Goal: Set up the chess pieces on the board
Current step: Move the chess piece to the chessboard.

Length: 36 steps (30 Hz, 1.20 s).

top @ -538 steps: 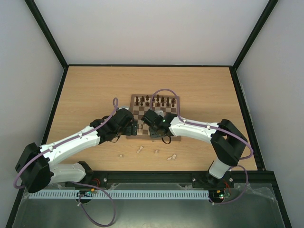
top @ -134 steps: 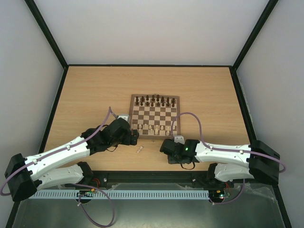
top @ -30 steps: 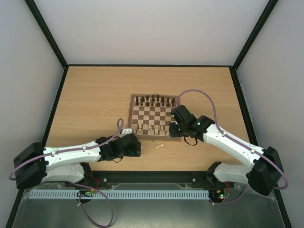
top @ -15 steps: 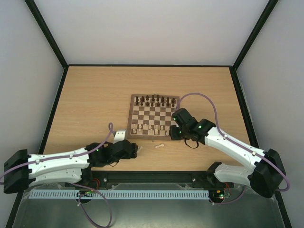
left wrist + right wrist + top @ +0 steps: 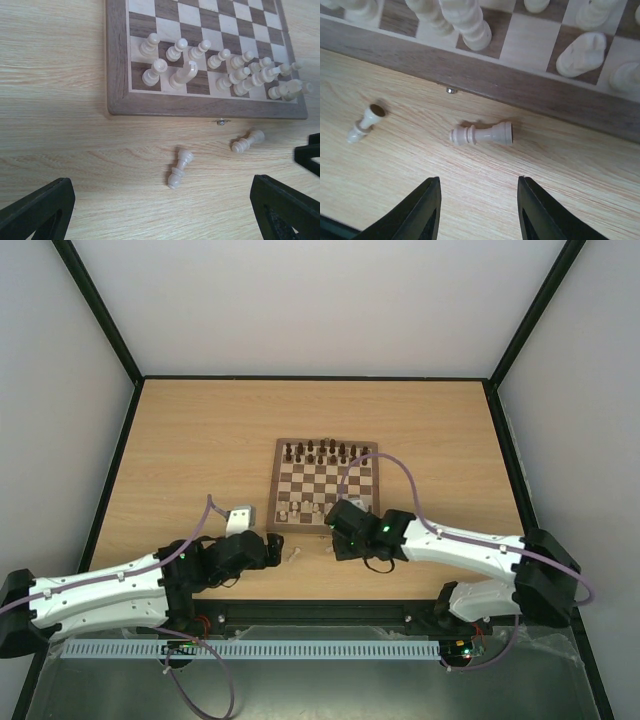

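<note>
Cream-white chess pieces [image 5: 154, 71] stand in two crowded rows along the six o'clock edge of the board [image 5: 274, 485]. They look upright in the left wrist view, though those toward three o'clock overlap too much to sort by square. Two more lie on their sides off the board, on the table [image 5: 190, 440], just past that same edge. The first fallen piece [image 5: 179, 169] lies at about seven o'clock from the small metal clasp [image 5: 220, 121] in the board's border. The second fallen piece [image 5: 247, 141] lies closer to the border, at roughly four o'clock from the clasp. Neither touches the board or the other.

The right gripper [image 5: 479, 215] hovers just short of the second fallen piece. That piece rests at twelve o'clock from the gripper, its broad end toward three o'clock. The jaws are moderately parted with nothing between them. The left gripper [image 5: 160, 215] sits low over the table at seven o'clock of the board, jaws spread very wide and holding nothing. The first fallen piece is just ahead of it at twelve o'clock.

Along the board's twelve o'clock edge stand the dark brown pieces [image 5: 325, 450]. The board lies near the middle of the table, with both arms reaching in from six o'clock.
</note>
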### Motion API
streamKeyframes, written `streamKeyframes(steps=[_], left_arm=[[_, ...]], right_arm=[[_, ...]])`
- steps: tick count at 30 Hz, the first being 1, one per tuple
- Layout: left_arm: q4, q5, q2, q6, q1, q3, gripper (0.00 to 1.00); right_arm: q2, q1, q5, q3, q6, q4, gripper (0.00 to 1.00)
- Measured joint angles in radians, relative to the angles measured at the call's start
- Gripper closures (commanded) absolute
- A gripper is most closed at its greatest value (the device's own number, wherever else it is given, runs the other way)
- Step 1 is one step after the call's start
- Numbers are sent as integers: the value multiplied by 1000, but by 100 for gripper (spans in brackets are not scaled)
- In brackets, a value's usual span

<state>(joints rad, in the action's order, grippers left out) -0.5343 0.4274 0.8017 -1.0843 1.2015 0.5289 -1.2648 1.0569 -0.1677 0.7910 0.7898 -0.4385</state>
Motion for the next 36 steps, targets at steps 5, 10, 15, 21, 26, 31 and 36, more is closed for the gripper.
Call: streamKeyframes(steps=[5, 10, 15, 21, 26, 31, 36], left_arm=[[-26, 1, -55, 13, 0, 23, 1], [-53, 8, -93, 50, 0, 68, 1], [-62, 7, -107, 80, 0, 75, 1], [-62, 7, -109, 105, 0, 75, 1], [-62, 7, -109, 117, 0, 75, 1], [-62, 7, -109, 121, 0, 75, 1], [-62, 8, -109, 121, 0, 75, 1]], right_arm=[[-93, 63, -80, 1, 88, 5, 50], [-170, 97, -150, 11, 154, 11, 50], [-202, 113, -196, 29, 204, 25, 50], [-179, 124, -238, 35, 240, 33, 50], [-97, 125, -271, 85, 227, 7, 54], [-121, 125, -278, 266, 158, -33, 61], [-237, 102, -247, 445, 66, -76, 64]])
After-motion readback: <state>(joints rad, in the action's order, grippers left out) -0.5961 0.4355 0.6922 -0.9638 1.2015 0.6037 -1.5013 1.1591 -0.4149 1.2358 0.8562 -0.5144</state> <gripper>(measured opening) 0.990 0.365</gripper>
